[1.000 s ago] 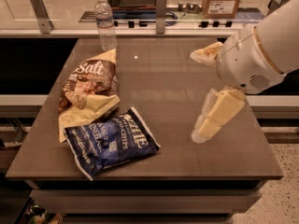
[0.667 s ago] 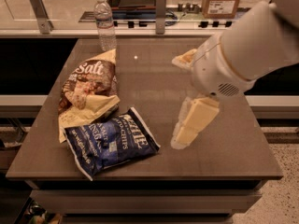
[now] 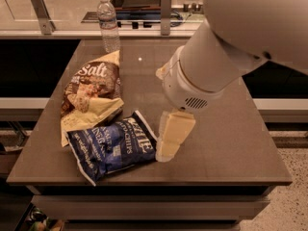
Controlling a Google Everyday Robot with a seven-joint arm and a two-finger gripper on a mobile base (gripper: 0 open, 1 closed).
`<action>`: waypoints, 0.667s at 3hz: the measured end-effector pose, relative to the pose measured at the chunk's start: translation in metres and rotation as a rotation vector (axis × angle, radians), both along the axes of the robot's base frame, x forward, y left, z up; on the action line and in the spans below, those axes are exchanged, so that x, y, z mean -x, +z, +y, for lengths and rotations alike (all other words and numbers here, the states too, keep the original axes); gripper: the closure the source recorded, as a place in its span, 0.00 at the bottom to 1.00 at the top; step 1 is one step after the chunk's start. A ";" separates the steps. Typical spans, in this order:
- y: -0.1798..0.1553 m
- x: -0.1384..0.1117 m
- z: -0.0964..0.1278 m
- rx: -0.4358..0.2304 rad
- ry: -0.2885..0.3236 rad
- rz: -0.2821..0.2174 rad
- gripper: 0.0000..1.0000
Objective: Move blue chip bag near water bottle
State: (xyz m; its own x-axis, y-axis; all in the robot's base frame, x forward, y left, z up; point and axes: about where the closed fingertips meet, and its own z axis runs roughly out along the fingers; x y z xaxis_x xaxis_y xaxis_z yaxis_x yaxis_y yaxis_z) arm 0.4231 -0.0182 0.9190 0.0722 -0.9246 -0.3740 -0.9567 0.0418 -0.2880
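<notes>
Nearest, the claw point(image 3: 161, 113) hangs low over the counter point(image 3: 231, 143), spread wide. One cream finger point(image 3: 172, 134) shows fully, while the other is mostly hidden behind the bulky wrist point(image 3: 192, 81). One blue chip bag point(image 3: 111, 146) lies flat just left of the claw; whether the fingertip touches it is unclear. One brown "Salt" bag point(image 3: 91, 93) overlaps it farther left. One water bottle point(image 3: 109, 24) stands well behind and left. The arm is cut off at top right.
</notes>
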 end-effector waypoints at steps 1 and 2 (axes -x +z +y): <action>-0.016 0.001 0.017 0.004 0.079 0.040 0.00; -0.016 0.001 0.017 0.004 0.079 0.040 0.00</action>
